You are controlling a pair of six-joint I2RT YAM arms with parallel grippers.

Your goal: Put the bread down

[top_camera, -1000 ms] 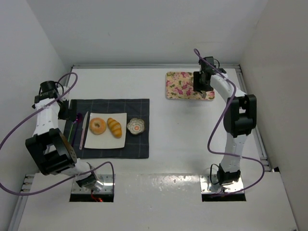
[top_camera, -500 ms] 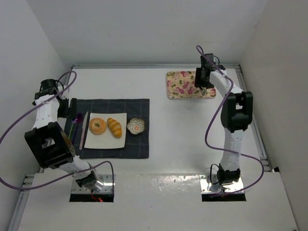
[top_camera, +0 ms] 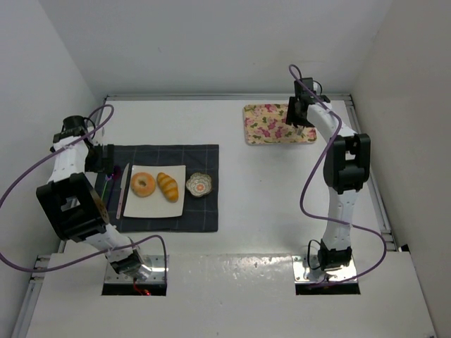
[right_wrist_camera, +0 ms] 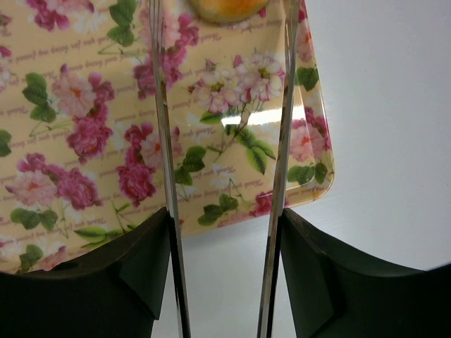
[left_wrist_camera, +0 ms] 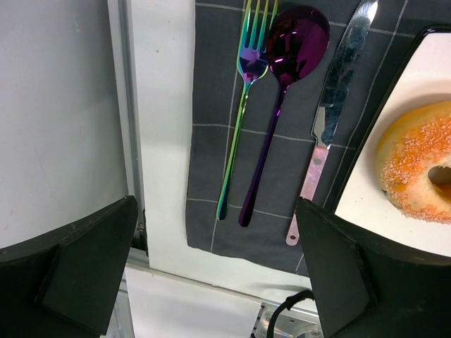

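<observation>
Top external view showed the bagel (top_camera: pixel 143 184) and the croissant roll (top_camera: pixel 168 186) side by side on a white plate (top_camera: pixel 176 205) on the dark placemat (top_camera: pixel 204 158) at 9 o'clock. The left gripper (top_camera: pixel 106 156) hovered over the placemat's left edge, fingers spread. At 1 o'clock, the right gripper (top_camera: pixel 297 118) hung over the floral tray (top_camera: pixel 261 127), spread and holding nothing, with the round bun (right_wrist_camera: pixel 224 8) on the tray just beyond its fingertips.

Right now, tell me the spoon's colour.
The spoon is glossy metallic purple, clearest in the left wrist view.
</observation>
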